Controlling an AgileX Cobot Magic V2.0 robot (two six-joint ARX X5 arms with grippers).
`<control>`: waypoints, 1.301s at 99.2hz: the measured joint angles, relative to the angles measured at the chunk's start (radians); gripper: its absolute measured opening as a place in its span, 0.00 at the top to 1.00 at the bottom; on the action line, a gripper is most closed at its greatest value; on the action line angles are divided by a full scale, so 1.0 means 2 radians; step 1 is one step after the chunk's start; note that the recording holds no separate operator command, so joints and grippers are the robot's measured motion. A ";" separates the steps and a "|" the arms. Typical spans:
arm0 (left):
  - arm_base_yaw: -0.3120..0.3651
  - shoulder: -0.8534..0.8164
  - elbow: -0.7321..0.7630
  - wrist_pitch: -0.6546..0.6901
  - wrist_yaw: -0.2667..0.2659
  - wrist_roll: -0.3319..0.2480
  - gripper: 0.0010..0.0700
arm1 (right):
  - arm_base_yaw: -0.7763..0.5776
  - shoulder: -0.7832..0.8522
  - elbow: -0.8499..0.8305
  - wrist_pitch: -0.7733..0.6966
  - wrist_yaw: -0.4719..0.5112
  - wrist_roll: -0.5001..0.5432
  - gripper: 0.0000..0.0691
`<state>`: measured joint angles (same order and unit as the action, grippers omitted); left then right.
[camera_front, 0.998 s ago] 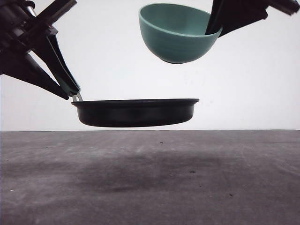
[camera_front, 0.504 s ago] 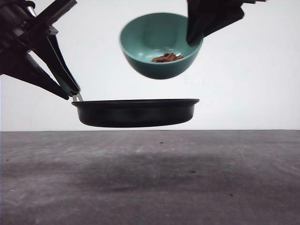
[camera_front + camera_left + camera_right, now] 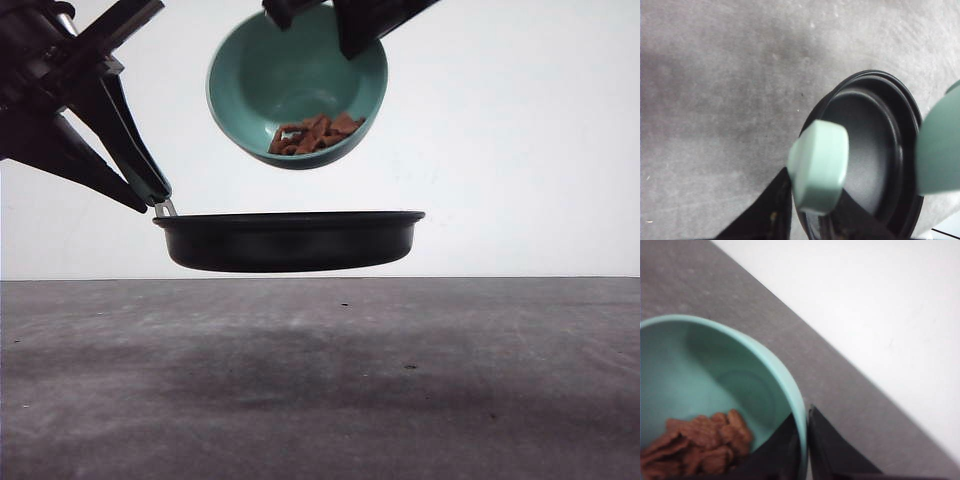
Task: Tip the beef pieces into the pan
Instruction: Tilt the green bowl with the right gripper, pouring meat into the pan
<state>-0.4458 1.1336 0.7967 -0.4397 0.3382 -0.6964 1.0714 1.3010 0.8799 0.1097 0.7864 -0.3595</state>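
The black pan (image 3: pixel 290 240) hangs level above the table, with my left gripper (image 3: pixel 157 200) shut on its pale mint handle (image 3: pixel 819 165). Its inside (image 3: pixel 867 145) is bare. Directly above it, my right gripper (image 3: pixel 350 22) is shut on the rim of a teal bowl (image 3: pixel 297 85). In the right wrist view one finger (image 3: pixel 772 455) sits inside the bowl (image 3: pixel 715 370) and the other outside. The bowl is tipped steeply, its mouth turned toward the front camera. The beef pieces (image 3: pixel 315 133) lie heaped against its lower wall, just inside the rim, and appear again as brown chunks (image 3: pixel 695 445).
The grey table (image 3: pixel 320 380) lies below, with the pan's shadow on it. A white wall (image 3: pixel 520 150) stands behind. The bowl's side (image 3: pixel 940 150) hangs over the pan's far rim.
The bowl has moved left over the pan and tipped further, so its mouth now faces the front camera. The beef pieces have slid toward its lower rim. The pan and left arm are still.
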 joint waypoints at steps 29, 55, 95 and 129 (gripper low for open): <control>0.000 0.000 0.000 -0.001 0.000 0.000 0.95 | 0.000 0.015 0.000 0.080 0.011 -0.163 0.98; 0.000 0.000 0.000 -0.002 0.001 0.000 0.95 | 0.002 0.015 0.000 0.146 -0.003 -0.267 0.98; 0.000 0.000 0.000 -0.003 0.003 0.000 0.95 | 0.031 0.015 0.000 0.146 -0.042 -0.363 0.98; 0.000 0.000 0.000 -0.003 0.006 0.000 0.95 | 0.030 0.016 0.000 0.146 -0.058 -0.402 0.98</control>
<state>-0.4458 1.1339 0.7967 -0.4450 0.3511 -0.6960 1.1305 1.3327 0.8803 0.4011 0.6704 -1.1629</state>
